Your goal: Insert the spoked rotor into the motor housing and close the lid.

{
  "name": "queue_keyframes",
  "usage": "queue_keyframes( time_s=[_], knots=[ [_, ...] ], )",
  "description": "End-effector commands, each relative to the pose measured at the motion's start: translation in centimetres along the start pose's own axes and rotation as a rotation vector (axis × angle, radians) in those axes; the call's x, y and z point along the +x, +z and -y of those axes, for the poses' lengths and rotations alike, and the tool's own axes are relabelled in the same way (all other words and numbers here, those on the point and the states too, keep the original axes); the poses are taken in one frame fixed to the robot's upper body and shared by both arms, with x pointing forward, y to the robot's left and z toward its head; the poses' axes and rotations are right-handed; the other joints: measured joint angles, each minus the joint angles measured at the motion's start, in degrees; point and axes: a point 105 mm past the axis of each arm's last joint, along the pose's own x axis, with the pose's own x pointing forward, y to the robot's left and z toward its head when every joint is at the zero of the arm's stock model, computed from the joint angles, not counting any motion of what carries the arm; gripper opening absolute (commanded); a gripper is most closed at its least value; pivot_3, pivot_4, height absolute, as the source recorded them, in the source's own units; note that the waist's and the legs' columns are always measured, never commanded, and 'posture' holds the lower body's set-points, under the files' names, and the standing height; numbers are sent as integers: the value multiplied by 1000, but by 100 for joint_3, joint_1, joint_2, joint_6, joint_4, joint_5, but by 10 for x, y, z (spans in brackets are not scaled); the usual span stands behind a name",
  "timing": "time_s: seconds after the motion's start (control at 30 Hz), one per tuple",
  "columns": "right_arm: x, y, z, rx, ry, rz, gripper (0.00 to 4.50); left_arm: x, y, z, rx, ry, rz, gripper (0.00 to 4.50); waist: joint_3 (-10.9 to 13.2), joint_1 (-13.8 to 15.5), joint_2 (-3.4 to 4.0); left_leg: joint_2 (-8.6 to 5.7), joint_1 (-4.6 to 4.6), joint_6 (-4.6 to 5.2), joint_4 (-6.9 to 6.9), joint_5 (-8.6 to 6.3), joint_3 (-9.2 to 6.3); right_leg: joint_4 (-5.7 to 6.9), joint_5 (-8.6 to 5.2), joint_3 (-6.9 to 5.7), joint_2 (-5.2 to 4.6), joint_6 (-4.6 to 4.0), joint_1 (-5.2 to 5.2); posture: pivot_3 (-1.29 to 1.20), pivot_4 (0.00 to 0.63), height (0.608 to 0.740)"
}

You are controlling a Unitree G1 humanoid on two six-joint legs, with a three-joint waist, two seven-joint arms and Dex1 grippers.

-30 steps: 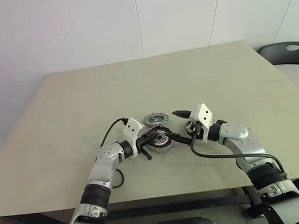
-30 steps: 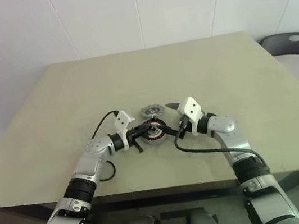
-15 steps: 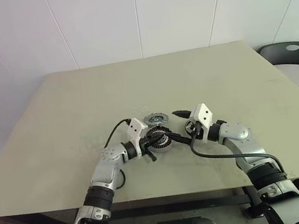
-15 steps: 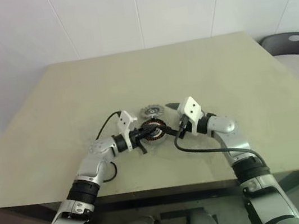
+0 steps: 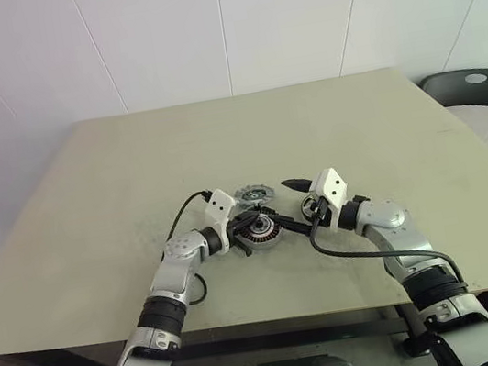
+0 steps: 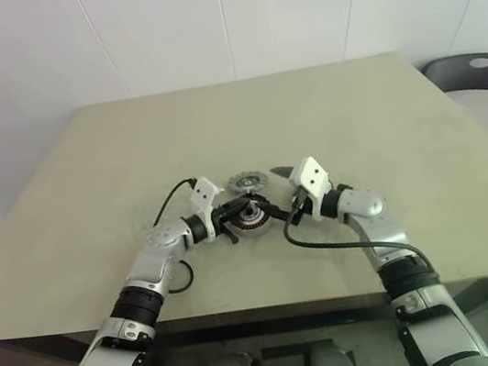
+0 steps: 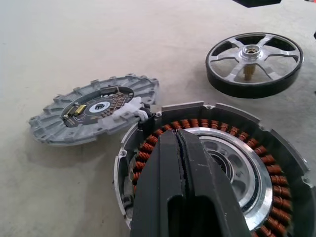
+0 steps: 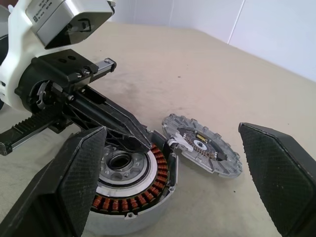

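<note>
Pressing my clenched left gripper (image 7: 185, 163) further in over the motor housing (image 7: 256, 177) since a second ago, I am steadying it (right gripper (image 8: 173, 163) gaping, empty) while the spoked rotor (image 7: 254, 61) is sitting on the table (image 5: 114, 185) just beyond, uninserted, lid (image 7: 94, 111) lying open.

Silver-grey arm segments with black joints are seen; white camera housings are mounted at both wrists, with black cables looped alongside.
</note>
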Motion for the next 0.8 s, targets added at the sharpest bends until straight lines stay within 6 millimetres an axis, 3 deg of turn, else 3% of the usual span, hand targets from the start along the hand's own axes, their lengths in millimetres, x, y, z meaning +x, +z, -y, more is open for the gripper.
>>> queue_keyframes(
  time_s=[0.03, 0.17, 0.37, 0.47, 0.67, 0.8],
  knots=[
    [2, 14, 6, -37, -16, 48, 4500, -3, -7, -3, -36, 12, 1, 39, 0, 0, 0, 0, 0, 0, 0, 0, 0, 0, 0, 0, 0, 0, 0, 0, 0, 740],
    [3, 13, 6, -35, -17, 45, 4500, -2, 16, 21, -64, -130, 124, 39, 0, 5, 0, 0, -4, 0, 1, 0, 1, 0, 0, 0, 0, 0, -3, 0, 0, 740],
    [3, 12, 8, -37, -24, 42, 4500, -7, 3, 44, -105, -266, 49, 39, 0, 7, 0, -1, -10, 0, -1, 0, 1, -3, 0, 0, -1, -1, -6, 0, 0, 740],
    [3, 12, 8, -38, -25, 45, 4500, -8, -16, 30, -58, -192, -58, 39, 0, -10, 0, 1, -4, 0, -1, 0, 1, 0, -1, 1, 1, -2, -4, 0, 0, 740],
    [4, 13, 6, -39, -22, 46, 4500, -3, 2, -15, -11, 84, 18, 39, -1, 6, -1, 4, 4, -1, 9, 1, 1, 1, -10, 0, 3, 7, 8, 0, 0, 740],
    [5, 14, 5, -40, -18, 50, 4500, -4, -1, -24, -14, 136, 15, 39, -1, 5, -1, 5, 3, -2, 8, 2, 1, 1, -6, 0, 3, 11, 3, 0, 0, 740]
  ],
)
